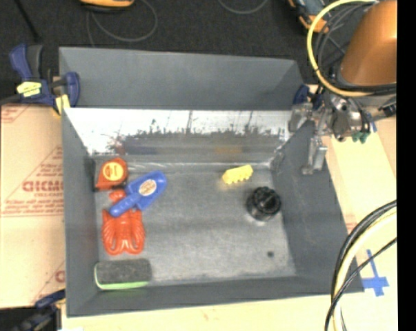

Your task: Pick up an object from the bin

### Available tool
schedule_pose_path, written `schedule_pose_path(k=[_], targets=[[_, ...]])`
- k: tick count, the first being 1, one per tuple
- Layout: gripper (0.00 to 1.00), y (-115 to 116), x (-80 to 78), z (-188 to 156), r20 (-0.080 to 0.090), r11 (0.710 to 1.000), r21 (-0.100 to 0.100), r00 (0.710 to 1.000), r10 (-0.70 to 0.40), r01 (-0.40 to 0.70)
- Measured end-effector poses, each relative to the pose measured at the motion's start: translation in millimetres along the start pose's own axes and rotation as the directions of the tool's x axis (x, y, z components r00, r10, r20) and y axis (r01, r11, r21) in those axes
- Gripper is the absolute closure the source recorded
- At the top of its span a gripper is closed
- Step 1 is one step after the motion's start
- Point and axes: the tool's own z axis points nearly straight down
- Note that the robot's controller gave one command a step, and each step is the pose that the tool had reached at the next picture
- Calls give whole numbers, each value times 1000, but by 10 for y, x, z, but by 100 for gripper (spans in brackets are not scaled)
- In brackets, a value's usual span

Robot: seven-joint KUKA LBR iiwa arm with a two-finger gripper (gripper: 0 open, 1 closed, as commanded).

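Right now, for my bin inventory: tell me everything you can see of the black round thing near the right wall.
The black round thing is squat and cap-like, dark, slightly glossy, perhaps plastic, with a raised centre. It sits on the bin floor toward the right wall, below and right of the yellow toothed piece, apart from it. Nothing touches it; the gripper hangs up and to its right, clear of it.

Bin (pixel 180 81), seen from above. Left side, back to front: tape measure (pixel 112 174), scoop toy (pixel 143 192) just right of it, lobster toy (pixel 123 232) touching the scoop toy, sponge (pixel 123 273) in the front corner. Right of centre: comb piece (pixel 236 175), behind and left of round cap (pixel 263 203).
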Motion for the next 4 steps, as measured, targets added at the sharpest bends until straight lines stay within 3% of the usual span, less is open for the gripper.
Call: schedule_pose_path(k=[1, 2, 4], targets=[[0, 86, 83, 331, 0, 1000, -1, 1000, -21, 21], [0, 26, 178, 506, -1, 998, -3, 998, 61, -61], [0, 238, 189, 836, -1, 994, -3, 994, 113, -113]])
